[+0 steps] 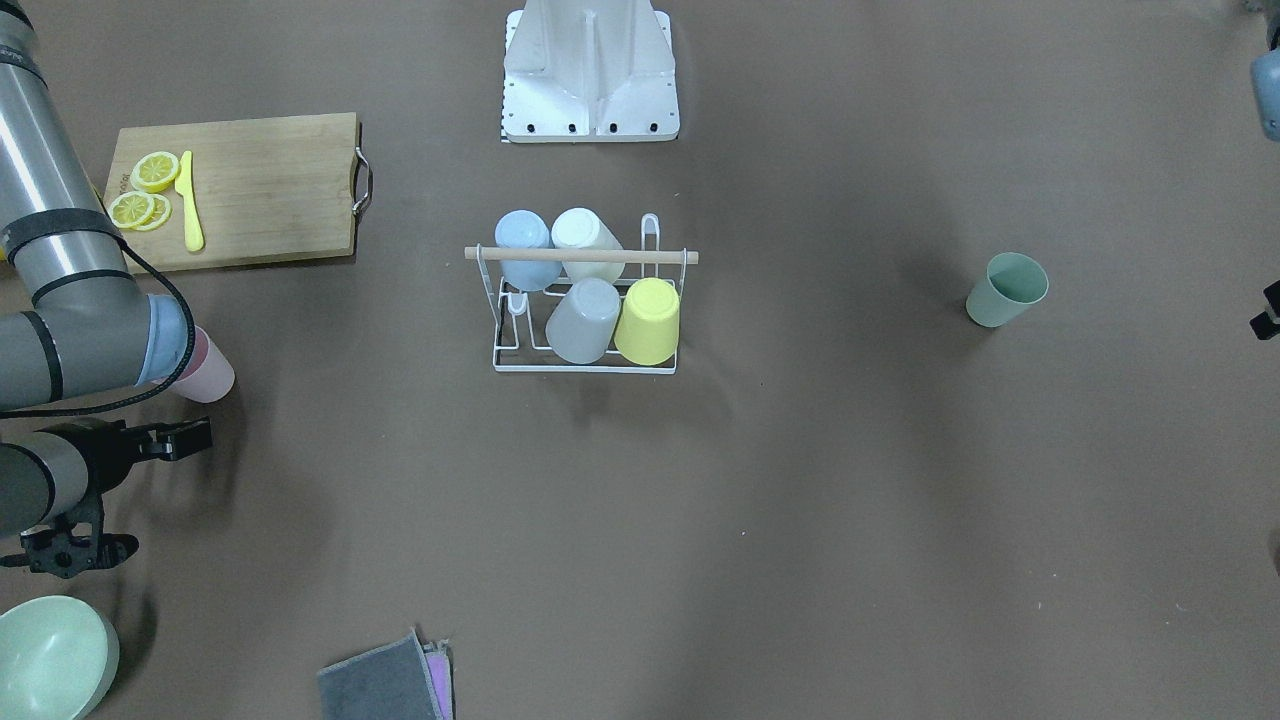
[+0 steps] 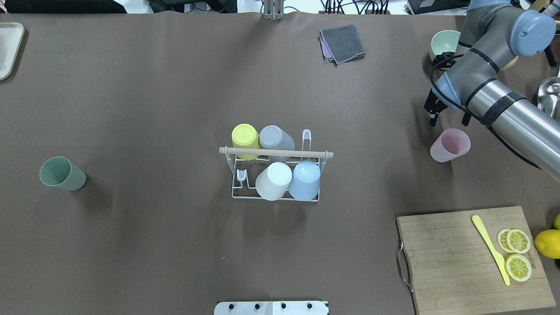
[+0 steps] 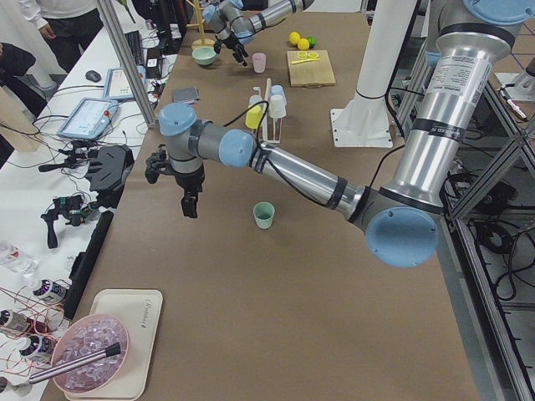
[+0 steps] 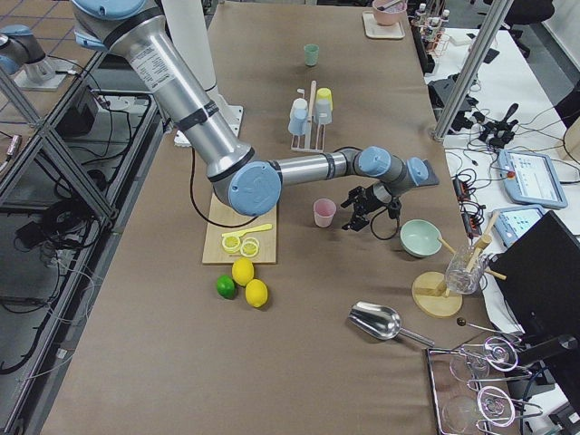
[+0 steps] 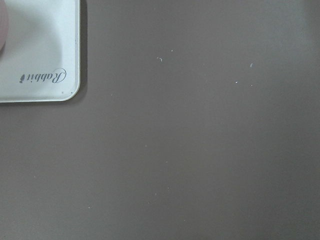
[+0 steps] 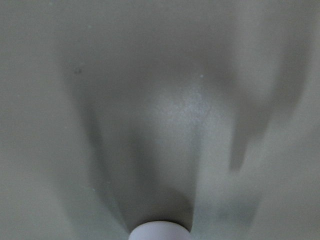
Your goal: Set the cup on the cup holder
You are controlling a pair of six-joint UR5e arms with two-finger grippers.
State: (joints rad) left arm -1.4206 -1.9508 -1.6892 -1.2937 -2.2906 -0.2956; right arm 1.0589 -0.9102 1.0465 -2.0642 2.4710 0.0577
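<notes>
Right gripper (image 2: 433,117) poised just beside the pink cup (image 2: 450,145), clear of it; the jaws stand wide open. Left gripper (image 3: 191,203) hanging near the upright green cup (image 3: 264,215), opening unclear. Mid-table, well apart from both cups: cup holder (image 2: 275,152), with yellow cup (image 2: 246,139), grey cup (image 2: 275,138), cream cup (image 2: 274,179) and blue cup (image 2: 305,178) upended on its prongs. Cutting board (image 2: 459,258) with lemon slices (image 2: 518,253) at the right-arm side.

- The pink cup (image 1: 214,376) is half hidden behind the right arm (image 1: 70,335) in the front-facing view.
- The left gripper (image 3: 191,205) shows only small and from the side; how its jaws stand is unclear.
- The right wrist view shows only the grey table top with shadows and a pale rounded thing at the bottom edge.
- The white tray (image 5: 37,55) is cut off by the edges of the left wrist view.
</notes>
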